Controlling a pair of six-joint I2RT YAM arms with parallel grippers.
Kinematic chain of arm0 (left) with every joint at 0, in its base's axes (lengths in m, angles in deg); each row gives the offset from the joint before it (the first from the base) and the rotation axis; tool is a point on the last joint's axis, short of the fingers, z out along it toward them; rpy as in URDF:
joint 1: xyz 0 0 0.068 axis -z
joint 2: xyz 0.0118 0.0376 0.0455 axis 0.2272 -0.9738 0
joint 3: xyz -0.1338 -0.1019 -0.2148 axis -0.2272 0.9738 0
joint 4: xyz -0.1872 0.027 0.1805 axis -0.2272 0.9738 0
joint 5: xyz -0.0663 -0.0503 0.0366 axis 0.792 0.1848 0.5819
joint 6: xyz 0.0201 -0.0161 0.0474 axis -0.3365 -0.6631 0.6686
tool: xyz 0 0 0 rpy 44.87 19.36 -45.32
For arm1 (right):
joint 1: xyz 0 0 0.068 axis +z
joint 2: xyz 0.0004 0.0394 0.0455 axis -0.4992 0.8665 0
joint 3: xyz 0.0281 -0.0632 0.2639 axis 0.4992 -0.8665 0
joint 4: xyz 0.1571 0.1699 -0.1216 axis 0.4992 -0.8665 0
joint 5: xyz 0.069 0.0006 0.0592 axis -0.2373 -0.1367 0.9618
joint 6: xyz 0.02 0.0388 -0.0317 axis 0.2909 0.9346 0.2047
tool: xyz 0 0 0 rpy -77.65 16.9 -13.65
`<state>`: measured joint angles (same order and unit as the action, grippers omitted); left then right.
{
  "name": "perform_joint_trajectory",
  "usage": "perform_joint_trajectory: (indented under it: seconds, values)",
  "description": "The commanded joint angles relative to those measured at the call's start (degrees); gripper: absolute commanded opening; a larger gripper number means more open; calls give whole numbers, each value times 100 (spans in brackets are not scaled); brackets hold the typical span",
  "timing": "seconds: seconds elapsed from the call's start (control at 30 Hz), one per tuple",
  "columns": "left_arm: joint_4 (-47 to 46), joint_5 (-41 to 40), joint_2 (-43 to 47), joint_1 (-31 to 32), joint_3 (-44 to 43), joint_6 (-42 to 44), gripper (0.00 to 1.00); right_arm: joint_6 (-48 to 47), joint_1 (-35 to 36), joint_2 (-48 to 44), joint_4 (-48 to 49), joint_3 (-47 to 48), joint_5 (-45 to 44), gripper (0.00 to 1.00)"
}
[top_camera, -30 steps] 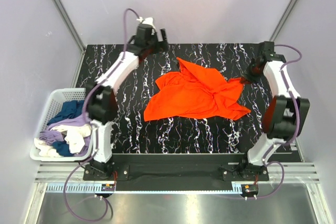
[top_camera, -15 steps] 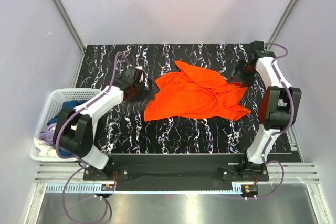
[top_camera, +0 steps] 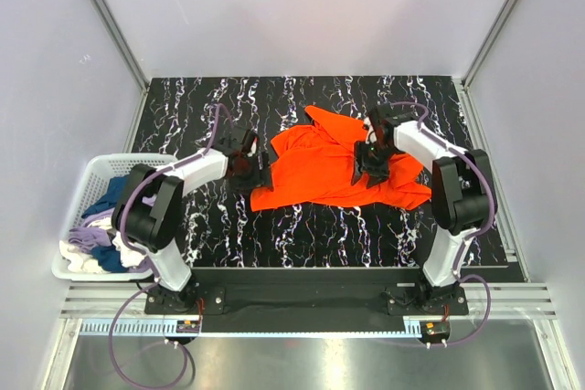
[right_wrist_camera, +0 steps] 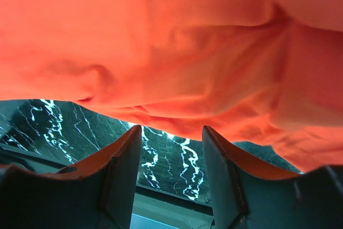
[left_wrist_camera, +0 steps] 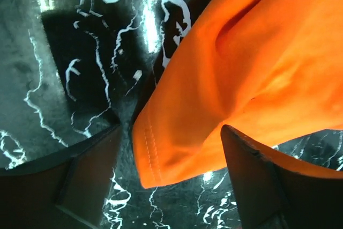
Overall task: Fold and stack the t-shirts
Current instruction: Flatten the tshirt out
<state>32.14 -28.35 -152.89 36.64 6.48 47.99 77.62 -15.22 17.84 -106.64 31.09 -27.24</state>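
A bright orange t-shirt (top_camera: 315, 171) lies crumpled in the middle of the black marbled table (top_camera: 302, 230). My left gripper (top_camera: 254, 169) is low at the shirt's left edge. In the left wrist view it (left_wrist_camera: 171, 178) stands open, and a stitched hem corner of the orange t-shirt (left_wrist_camera: 177, 143) lies between its fingers (left_wrist_camera: 80, 175) without being pinched. My right gripper (top_camera: 368, 166) hovers over the shirt's right half. In the right wrist view it (right_wrist_camera: 171, 156) is open, with orange cloth (right_wrist_camera: 177, 68) just past its fingertips (right_wrist_camera: 230, 170) and bare table between them.
A white basket (top_camera: 91, 169) at the table's left edge holds navy (top_camera: 117, 196), lavender (top_camera: 96, 235) and cream (top_camera: 130, 242) t-shirts in a heap. Grey walls and metal posts enclose the table. Both arm bases sit at the near edge.
My left arm swung from the back of the table down to the shirt's left edge. My right gripper let go of the shirt's right corner and moved left over the cloth.
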Motion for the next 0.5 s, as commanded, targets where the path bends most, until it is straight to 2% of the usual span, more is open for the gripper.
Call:
perform_joint_trajectory:
  seconds: [0.0,0.07,0.17,0.23,0.4,0.47]
  values:
    - [-502,498,-132,-30,-105,1,79,-217,294,24,246,22,18,57]
    - [-573,499,-158,-30,-123,-17,68,-243,382,147,237,40,-26,57]
    - [-460,411,-203,-30,-228,9,43,-305,549,305,167,66,-157,58]
    - [-398,376,-142,-30,-228,9,35,-314,690,402,175,31,-220,58]
    - [-135,244,323,-22,-245,9,30,-305,901,473,281,-110,-387,57]
    - [32,156,499,-13,-289,36,28,-270,954,472,377,-215,-396,52]
